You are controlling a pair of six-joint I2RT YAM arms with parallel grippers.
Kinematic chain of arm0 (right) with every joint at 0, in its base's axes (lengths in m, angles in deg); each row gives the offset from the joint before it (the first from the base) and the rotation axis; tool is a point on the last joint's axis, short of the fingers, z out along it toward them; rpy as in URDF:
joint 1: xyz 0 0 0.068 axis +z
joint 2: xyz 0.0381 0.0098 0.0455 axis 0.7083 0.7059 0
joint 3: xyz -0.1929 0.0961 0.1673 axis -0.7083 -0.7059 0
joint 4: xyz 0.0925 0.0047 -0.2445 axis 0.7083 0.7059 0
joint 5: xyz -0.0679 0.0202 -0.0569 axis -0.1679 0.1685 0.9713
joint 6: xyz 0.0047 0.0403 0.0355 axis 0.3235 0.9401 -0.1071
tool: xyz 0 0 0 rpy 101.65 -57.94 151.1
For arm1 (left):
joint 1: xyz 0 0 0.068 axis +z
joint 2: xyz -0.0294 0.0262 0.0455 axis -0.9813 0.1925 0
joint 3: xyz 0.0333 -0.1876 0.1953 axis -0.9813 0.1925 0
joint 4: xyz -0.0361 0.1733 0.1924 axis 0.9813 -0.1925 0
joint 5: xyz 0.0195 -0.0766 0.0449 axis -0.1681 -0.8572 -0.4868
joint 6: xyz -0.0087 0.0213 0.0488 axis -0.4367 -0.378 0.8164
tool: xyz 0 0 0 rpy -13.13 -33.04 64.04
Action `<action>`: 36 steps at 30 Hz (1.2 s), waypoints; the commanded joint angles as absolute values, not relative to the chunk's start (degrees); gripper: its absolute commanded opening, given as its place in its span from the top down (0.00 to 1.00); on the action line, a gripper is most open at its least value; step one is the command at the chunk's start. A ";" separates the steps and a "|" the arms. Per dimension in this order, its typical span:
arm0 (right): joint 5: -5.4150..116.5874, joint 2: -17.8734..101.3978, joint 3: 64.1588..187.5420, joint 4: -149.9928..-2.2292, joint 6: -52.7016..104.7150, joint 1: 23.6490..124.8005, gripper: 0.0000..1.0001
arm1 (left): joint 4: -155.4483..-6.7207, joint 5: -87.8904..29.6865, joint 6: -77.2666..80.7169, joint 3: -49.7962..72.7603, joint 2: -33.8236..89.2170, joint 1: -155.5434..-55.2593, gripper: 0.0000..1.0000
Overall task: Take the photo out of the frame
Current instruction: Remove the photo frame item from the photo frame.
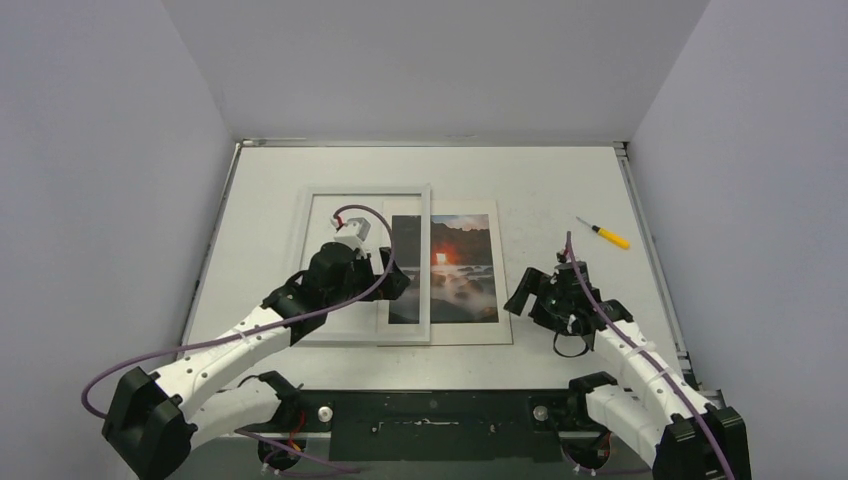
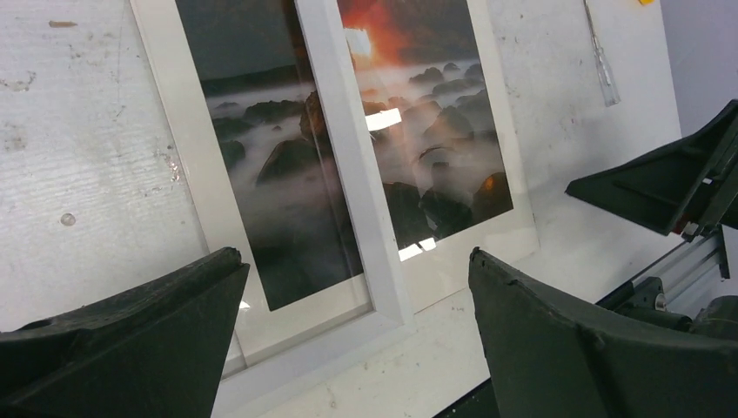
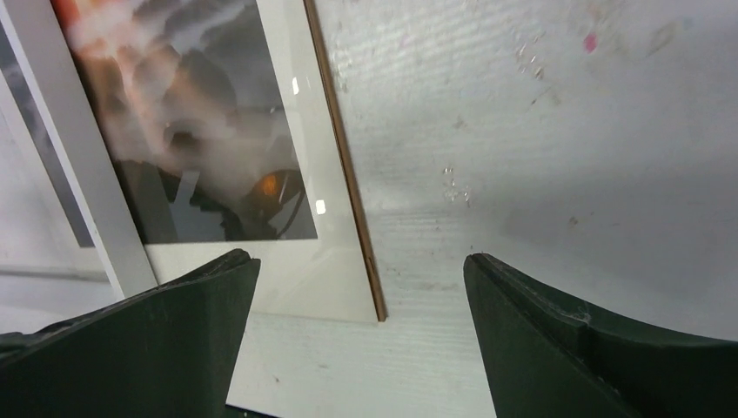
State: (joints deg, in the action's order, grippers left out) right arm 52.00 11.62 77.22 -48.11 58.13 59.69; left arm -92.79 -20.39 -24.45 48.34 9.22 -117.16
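The white frame (image 1: 366,190) lies flat at centre left, its right bar (image 2: 348,157) lying across the photo (image 1: 462,265). The sunset print (image 2: 435,131) sits in a white border on a brown-edged board (image 3: 348,174), sticking out to the frame's right. My left gripper (image 1: 395,283) hovers open above the frame's near right corner, nothing between its fingers (image 2: 174,331). My right gripper (image 1: 540,318) stands open beside the board's near right corner (image 3: 380,315), holding nothing. In the right wrist view the photo (image 3: 200,131) and frame bar (image 3: 78,174) lie at the upper left.
A yellow-handled screwdriver (image 1: 612,237) lies at the back right of the white table (image 1: 560,190). Grey walls close in on three sides. The dark base rail (image 1: 430,415) runs along the near edge.
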 commanded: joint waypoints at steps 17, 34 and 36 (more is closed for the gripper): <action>36.08 20.21 72.67 -57.53 57.48 59.43 0.12 | -85.28 -19.94 -24.75 48.30 18.59 -112.12 0.35; 34.62 22.60 72.89 -59.44 56.57 59.43 0.49 | -88.28 -20.42 -25.09 44.55 31.60 -111.17 0.51; 34.62 22.48 72.98 -59.23 56.46 59.43 0.49 | -88.49 -20.15 -25.27 44.13 33.16 -111.08 0.54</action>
